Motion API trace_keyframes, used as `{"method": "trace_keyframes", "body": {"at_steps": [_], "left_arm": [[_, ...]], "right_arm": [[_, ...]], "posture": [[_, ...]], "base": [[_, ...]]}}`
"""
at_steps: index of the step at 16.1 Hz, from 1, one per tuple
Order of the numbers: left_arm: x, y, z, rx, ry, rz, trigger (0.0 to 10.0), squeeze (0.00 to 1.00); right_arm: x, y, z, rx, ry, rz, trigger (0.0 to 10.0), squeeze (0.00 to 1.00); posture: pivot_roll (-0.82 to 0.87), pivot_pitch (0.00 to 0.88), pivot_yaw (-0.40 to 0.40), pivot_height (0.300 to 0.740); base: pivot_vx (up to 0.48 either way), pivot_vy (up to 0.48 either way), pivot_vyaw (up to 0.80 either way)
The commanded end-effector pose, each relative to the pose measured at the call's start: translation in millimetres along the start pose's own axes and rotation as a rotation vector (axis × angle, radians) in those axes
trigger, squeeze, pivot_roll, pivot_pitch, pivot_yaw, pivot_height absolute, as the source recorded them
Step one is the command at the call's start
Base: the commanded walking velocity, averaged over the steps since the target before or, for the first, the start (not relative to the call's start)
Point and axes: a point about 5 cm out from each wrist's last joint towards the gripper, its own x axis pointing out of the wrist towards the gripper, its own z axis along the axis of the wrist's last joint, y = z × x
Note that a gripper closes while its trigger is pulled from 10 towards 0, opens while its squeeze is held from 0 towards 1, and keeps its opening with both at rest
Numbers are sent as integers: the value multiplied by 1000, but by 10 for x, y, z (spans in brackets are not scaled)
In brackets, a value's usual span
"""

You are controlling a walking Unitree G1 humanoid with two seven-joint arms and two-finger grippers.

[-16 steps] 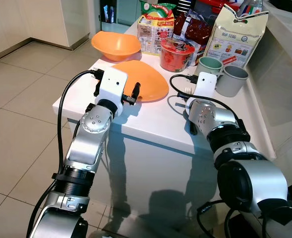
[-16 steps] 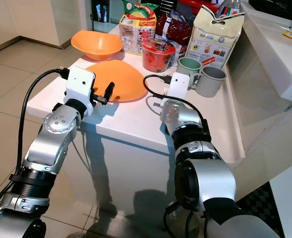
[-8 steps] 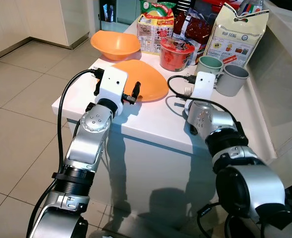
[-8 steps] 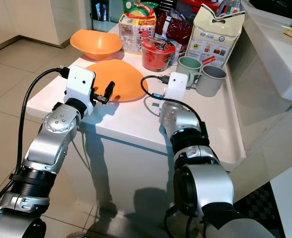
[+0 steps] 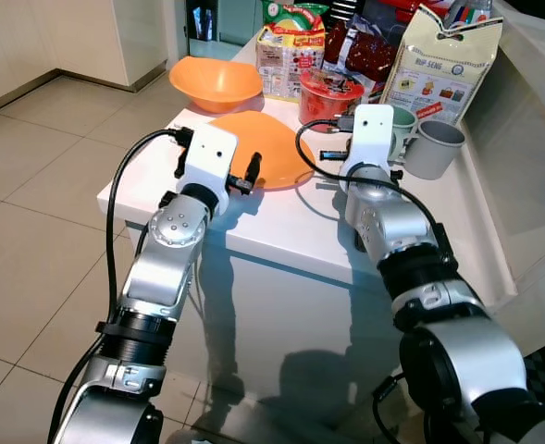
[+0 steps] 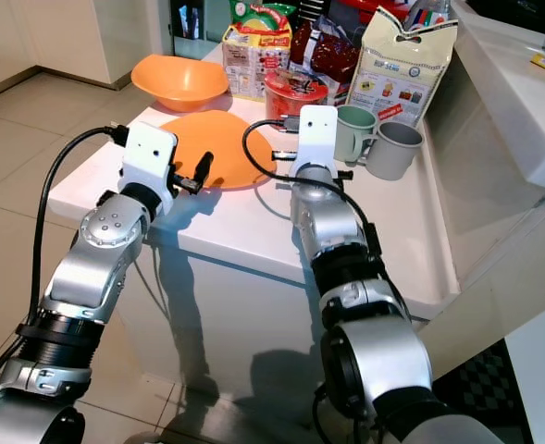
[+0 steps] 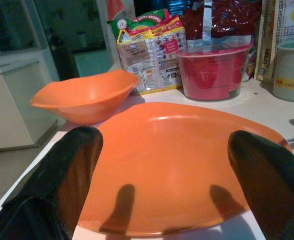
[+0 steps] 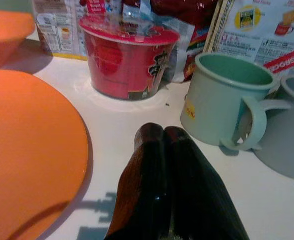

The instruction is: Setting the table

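An orange plate (image 5: 270,146) lies on the white table (image 5: 281,222), with an orange bowl (image 5: 215,81) behind it. My left gripper (image 7: 164,137) is open just before the plate's near rim (image 7: 176,150), one finger on each side, touching nothing. My right gripper (image 8: 161,132) is shut and empty above the table, right of the plate. Its tips point at the gap between a noodle cup and a green mug (image 8: 221,100), with a grey mug (image 5: 434,146) beside that. The noodle cup (image 8: 127,60) is red and stands behind the plate.
Snack packets (image 5: 291,51) and a tall pale pouch (image 5: 443,65) crowd the table's back. A raised white counter (image 5: 531,111) runs along the right. Tiled floor (image 5: 41,185) opens on the left. The table's near edge is below both wrists.
My right arm has lifted and moved forward and left, bringing its wrist closer to the mugs. The left arm and the plate have not moved.
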Motion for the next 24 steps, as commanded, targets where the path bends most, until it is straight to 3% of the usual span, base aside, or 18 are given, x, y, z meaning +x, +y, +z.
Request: {"method": "trace_keyframes", "body": {"at_steps": [1,4,5,6,9,12,18,19,24], "left_arm": [[23,-28,92,9,-24,-21,10000,0],[25,-34,94,9,-24,-24,10000,0],[27,-39,96,8,-25,-25,10000,0],[29,-38,97,8,-25,-25,10000,0],[30,-38,98,7,-25,-25,10000,0],[26,-40,90,7,-23,-28,10000,0],[40,-69,97,4,-28,-32,10000,0],[39,-68,95,3,-28,-30,10000,0],[34,-73,90,2,-28,-30,10000,0]], "right_arm": [[-9,-34,47,3,-36,-9,10000,0],[14,-97,22,41,14,-34,10000,0],[40,-169,12,80,47,-55,10000,388],[60,-216,28,97,56,-67,10000,1000],[83,-274,4,127,98,-70,10000,1000],[71,-330,-190,177,245,-87,10000,1000],[88,-313,-190,236,382,-28,10000,1000],[87,-323,-199,221,390,-31,10000,0],[97,-383,-192,195,381,-46,10000,0]], "posture": [[204,0,-96,740],[200,0,-94,740],[200,0,-94,740],[198,0,-94,740],[198,0,-94,740],[195,0,-90,740],[191,0,-103,740],[192,0,-105,740],[188,0,-108,740]], "base": [[0,0,0],[0,0,0],[0,0,0],[0,0,0],[0,0,0],[0,0,0],[0,0,0],[0,0,0],[0,0,0]]}}
